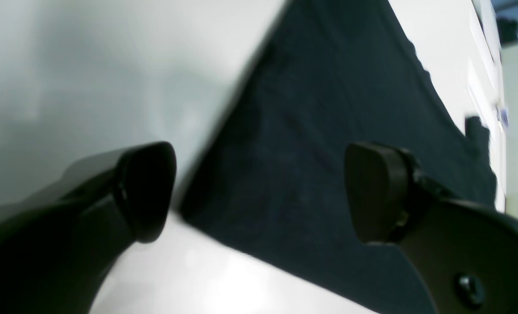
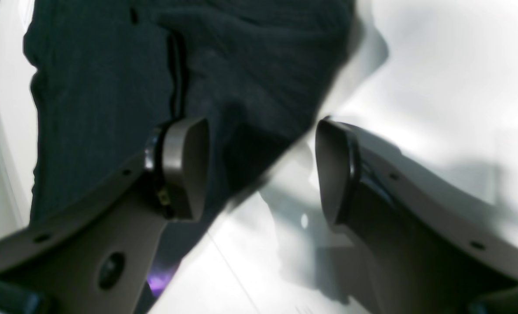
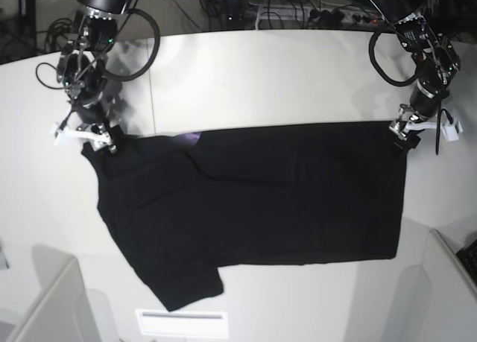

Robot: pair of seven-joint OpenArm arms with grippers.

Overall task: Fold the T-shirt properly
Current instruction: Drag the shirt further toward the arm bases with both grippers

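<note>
The black T-shirt (image 3: 253, 200) lies flat on the white table (image 3: 261, 81), plain side up, with one sleeve toward the front left and a sliver of purple print (image 3: 191, 138) at its far edge. My left gripper (image 3: 406, 133) stands at the shirt's far right corner. In the left wrist view it (image 1: 259, 192) is open, with the shirt's corner (image 1: 311, 144) between the jaws. My right gripper (image 3: 95, 137) stands at the far left corner. In the right wrist view it (image 2: 261, 170) is open over the shirt's edge (image 2: 224, 74), and purple print (image 2: 160, 281) peeks out below.
A white label (image 3: 181, 323) lies at the table's front edge below the sleeve. Grey panels stand at the front left (image 3: 52, 305) and front right (image 3: 447, 290). Cables and a power strip (image 3: 313, 14) lie behind the table.
</note>
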